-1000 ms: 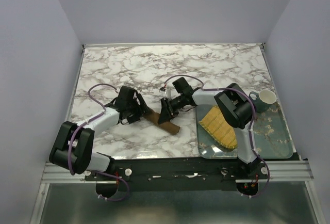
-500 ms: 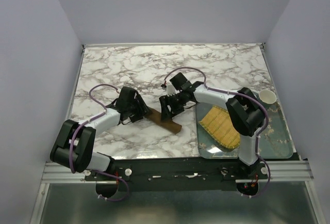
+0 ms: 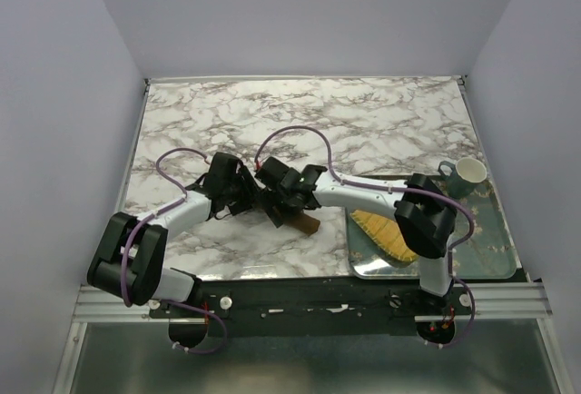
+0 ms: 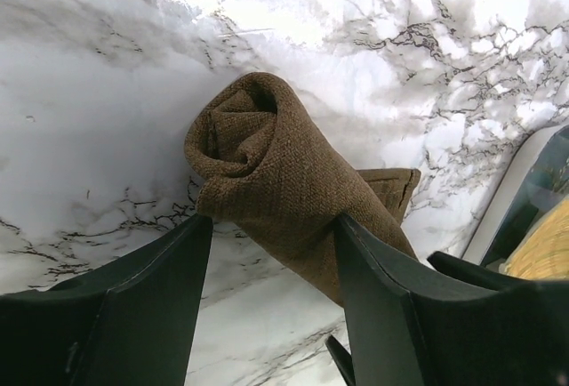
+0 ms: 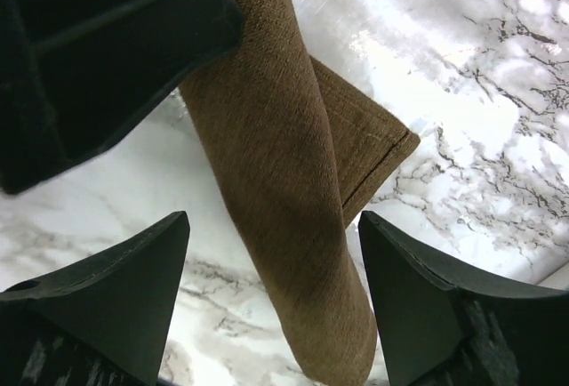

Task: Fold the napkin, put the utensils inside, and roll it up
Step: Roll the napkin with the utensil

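Your marble counter sat between plain lilac walls. Both arms were bent low over the rolled napkin: left jaws pinched it, right jaws stood spread astride it.

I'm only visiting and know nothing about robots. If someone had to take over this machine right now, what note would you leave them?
Left gripper: closed on the napkin, with a finger touching each side of the roll.
Right gripper: open, straddling the same roll further along, not gripping it.
The napkin is rolled into a tube and lies on the marble table between the arms. One flat corner sticks out from under it.
Fork: not visible in any view, so I cannot confirm that it is inside.
Done: the folding and most of the rolling.
Left: probably roll in that corner, then let go.
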`<action>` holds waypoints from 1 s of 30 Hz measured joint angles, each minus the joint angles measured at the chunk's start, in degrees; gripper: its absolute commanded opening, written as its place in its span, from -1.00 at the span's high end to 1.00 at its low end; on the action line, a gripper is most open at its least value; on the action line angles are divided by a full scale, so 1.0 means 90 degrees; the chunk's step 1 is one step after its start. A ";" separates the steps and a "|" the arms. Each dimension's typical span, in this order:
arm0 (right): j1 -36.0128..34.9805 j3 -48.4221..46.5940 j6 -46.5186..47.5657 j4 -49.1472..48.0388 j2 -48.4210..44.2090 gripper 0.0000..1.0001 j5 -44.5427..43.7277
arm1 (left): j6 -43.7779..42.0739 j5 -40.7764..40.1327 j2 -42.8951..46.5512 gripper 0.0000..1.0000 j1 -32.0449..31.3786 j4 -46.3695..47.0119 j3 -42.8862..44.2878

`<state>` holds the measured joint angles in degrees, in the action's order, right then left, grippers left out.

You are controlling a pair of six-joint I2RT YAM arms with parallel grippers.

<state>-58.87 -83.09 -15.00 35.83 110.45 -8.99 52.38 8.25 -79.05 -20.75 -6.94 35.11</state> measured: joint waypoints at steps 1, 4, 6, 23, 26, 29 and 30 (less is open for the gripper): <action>-0.0058 -0.0049 -0.0015 0.0012 0.0080 -0.68 -0.0177 | 0.0012 0.0002 0.0010 -0.32 0.0000 -0.0002 0.0000; -0.0187 -0.0141 -0.0068 0.0027 0.0345 -0.65 -0.0600 | 0.0046 0.0000 0.0046 -0.32 0.0000 0.0000 -0.0012; -0.0262 -0.0143 -0.0112 -0.0019 0.0522 -0.61 -0.0780 | 0.0085 -0.0063 0.0078 -0.32 0.0000 0.0002 -0.0053; -0.0469 0.0321 -0.0206 -0.0974 0.0457 -0.01 -0.0755 | 0.0197 -0.0282 0.0250 -0.54 0.0007 0.0015 -0.0158; -0.0267 0.0753 -0.0231 -0.1379 0.0223 -0.01 -0.0032 | 0.0172 -0.0267 0.0702 -0.60 0.0053 -0.0073 -0.0267; 0.0301 0.1190 -0.0289 -0.1872 0.0032 -0.01 0.0940 | 0.0138 -0.0236 0.1103 -0.63 0.0075 -0.0090 -0.0279; 0.0610 0.1319 -0.0321 -0.2052 -0.0002 -0.01 0.1481 | 0.0126 -0.0216 0.1188 -0.64 0.0087 -0.0080 -0.0279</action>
<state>-53.39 -71.22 -17.89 17.37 110.43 4.34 53.52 6.31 -68.36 -19.97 -7.66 32.60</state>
